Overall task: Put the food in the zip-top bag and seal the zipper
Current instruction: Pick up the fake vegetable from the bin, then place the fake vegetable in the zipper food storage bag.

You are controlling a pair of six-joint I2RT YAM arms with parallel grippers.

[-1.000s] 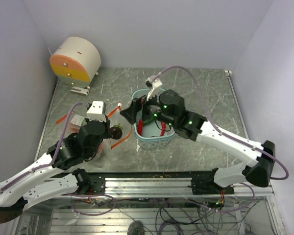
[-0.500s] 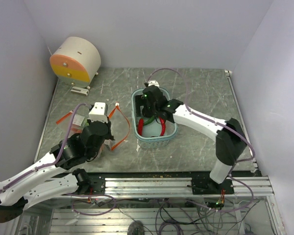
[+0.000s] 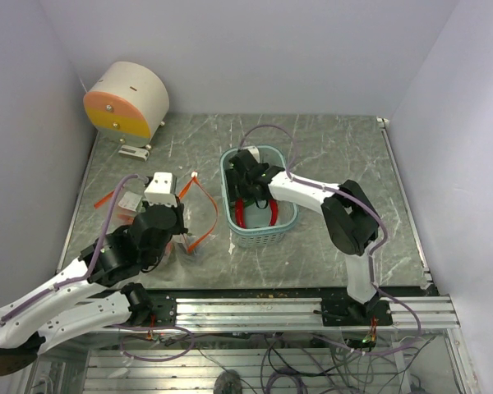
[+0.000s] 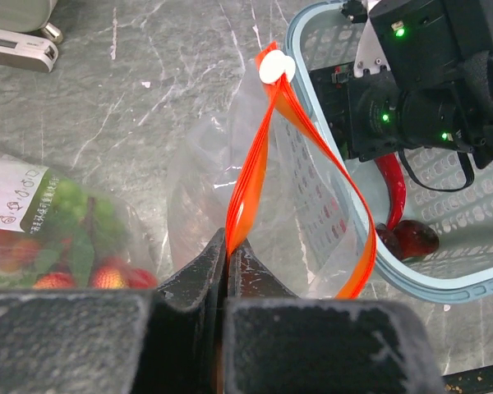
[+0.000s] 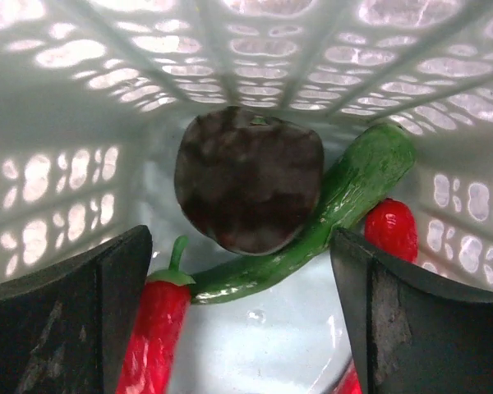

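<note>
The clear zip-top bag (image 4: 230,164) hangs open beside the basket, its orange-red zipper (image 4: 267,139) spread in a loop. My left gripper (image 4: 228,246) is shut on one side of the zipper; it also shows in the top view (image 3: 181,238). My right gripper (image 5: 246,312) is open, low inside the light-blue basket (image 3: 259,238). Between its fingers lies food: a dark brownish-red round piece (image 5: 248,189), a green pepper (image 5: 329,222), a red chili (image 5: 152,336) and another red piece (image 5: 390,230). I see no food inside the bag.
A round white-and-orange device (image 3: 127,100) stands at the back left. A second clear packet of toy produce with a label (image 4: 57,238) lies left of the bag. The basket wall (image 4: 427,283) almost touches the bag.
My right gripper has moved from over the basket's left edge by the bag down into the basket. My left gripper still holds the zipper, and the bag mouth is still open about as wide.
</note>
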